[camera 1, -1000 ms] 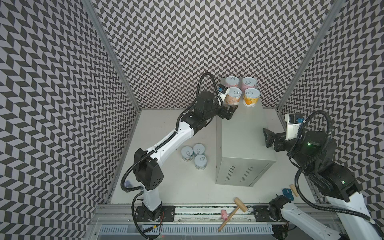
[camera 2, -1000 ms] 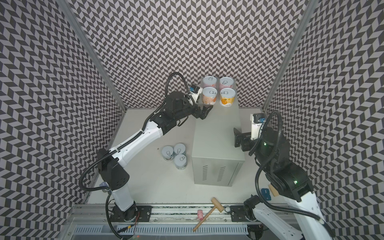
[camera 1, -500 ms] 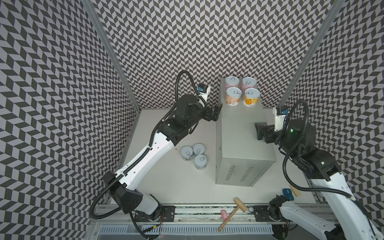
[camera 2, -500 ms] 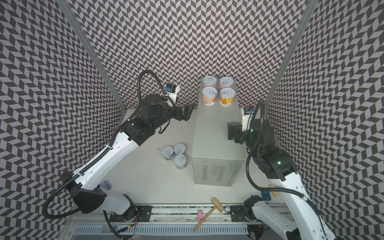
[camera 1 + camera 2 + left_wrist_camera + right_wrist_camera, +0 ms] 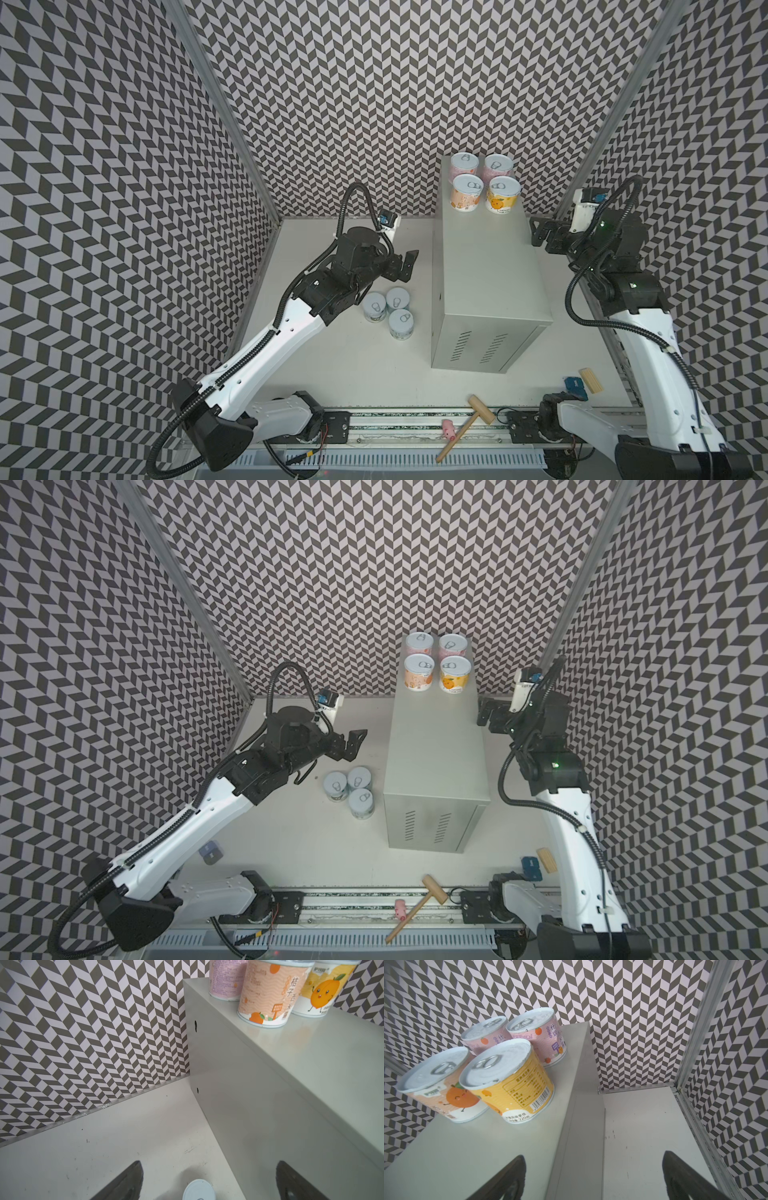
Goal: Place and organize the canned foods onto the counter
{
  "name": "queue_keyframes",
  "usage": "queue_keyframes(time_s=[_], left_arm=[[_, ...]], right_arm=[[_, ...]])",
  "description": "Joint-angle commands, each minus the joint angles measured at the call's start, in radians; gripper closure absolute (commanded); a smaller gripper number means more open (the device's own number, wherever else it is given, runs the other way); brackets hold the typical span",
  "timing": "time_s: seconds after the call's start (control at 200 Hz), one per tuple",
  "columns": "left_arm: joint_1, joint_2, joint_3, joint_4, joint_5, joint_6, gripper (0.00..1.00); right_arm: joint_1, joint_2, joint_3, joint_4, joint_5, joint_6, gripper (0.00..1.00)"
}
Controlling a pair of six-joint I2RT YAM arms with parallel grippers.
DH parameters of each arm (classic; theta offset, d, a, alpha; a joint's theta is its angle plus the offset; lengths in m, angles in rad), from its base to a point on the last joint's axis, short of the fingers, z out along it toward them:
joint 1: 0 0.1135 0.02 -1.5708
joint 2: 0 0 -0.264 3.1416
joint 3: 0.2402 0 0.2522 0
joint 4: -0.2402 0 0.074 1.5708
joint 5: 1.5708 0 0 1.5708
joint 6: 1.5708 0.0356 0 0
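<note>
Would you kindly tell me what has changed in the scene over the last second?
The left gripper, open, has left the orange-pink can on the counter and swung down toward the three cans on the tabletop. The right gripper, open too, has slid along the counter's side toward the back wall. No can has moved: four stay on the counter, three below.

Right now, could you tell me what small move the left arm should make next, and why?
Probably lower the open, empty left gripper toward the three cans standing on the tabletop right by it; four cans already stand on the counter, whose near part is bare.
</note>
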Motion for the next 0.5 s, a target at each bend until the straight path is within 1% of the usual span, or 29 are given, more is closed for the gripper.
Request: queue_keyframes(time_s=[0.0,0.1,0.21,0.496], left_arm=[[0.004,-0.051,-0.020,0.048,0.059,0.018,0.00],[0.004,-0.085,-0.050,0.075,0.082,0.027,0.00],[0.004,-0.113,-0.078,0.098,0.097,0.034,0.00],[0.004,-0.134,-0.115,0.116,0.095,0.045,0.00]], right_arm=[[-0.015,0.041,0.020,0.106,-0.099,0.018,0.01],[-0.017,0.079,0.029,0.131,-0.120,0.017,0.01],[-0.019,0.119,0.045,0.144,-0.114,0.017,0.01],[-0.022,0.188,0.063,0.153,-0.141,0.006,0.01]])
